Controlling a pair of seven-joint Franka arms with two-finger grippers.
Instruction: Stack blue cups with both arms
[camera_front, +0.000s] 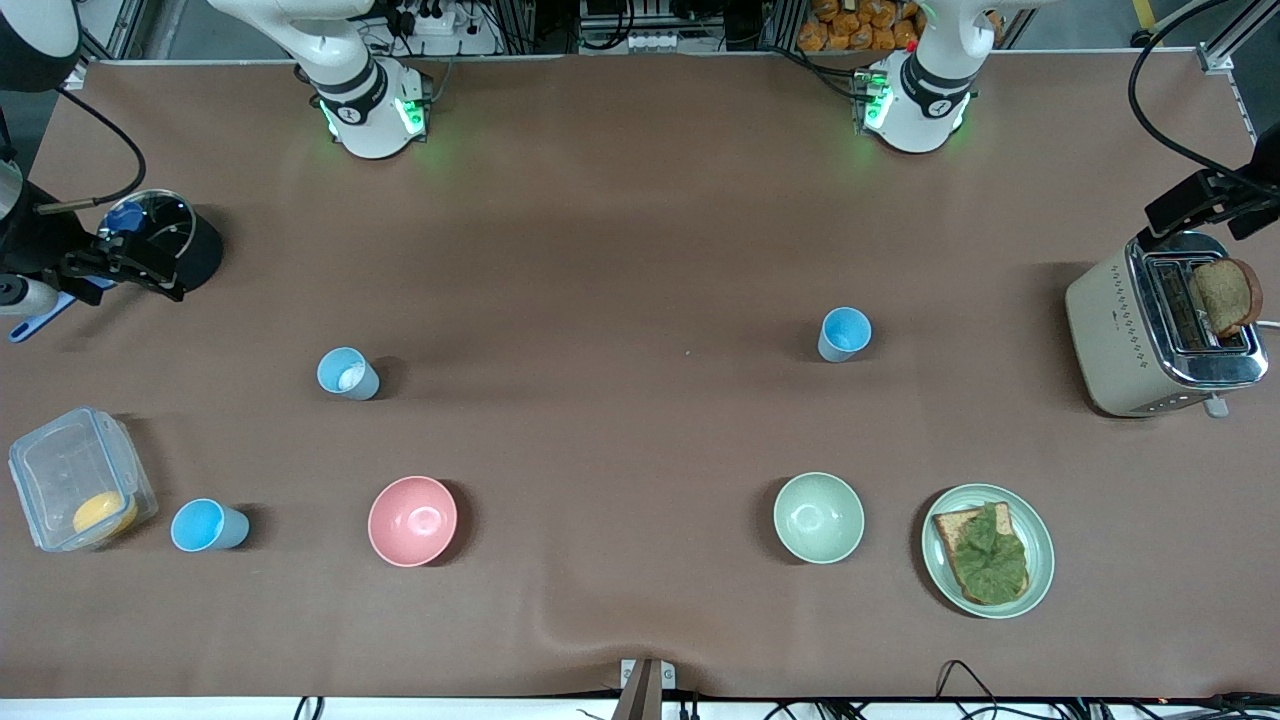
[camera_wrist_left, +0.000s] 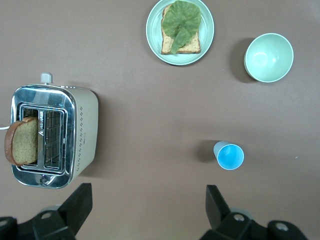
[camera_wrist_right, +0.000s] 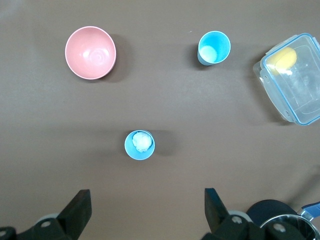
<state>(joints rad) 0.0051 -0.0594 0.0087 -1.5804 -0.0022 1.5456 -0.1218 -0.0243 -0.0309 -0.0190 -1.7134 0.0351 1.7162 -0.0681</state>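
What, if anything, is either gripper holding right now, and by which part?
Nothing is held. The left gripper and right gripper are both open, high over the table; all three blue cups stand free.

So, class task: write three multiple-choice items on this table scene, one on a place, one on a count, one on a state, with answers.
1. Where is the bread slice?
A in the toaster
B in the pink bowl
C in a cup

2. How many blue cups stand on the table?
A one
B three
C five

3. How is the left pincer?
A open
B shut on a cup
C shut on the plate

A: bread slice stands in the toaster.
B: blue cups.
A: left pincer fingers spread, holding nothing.
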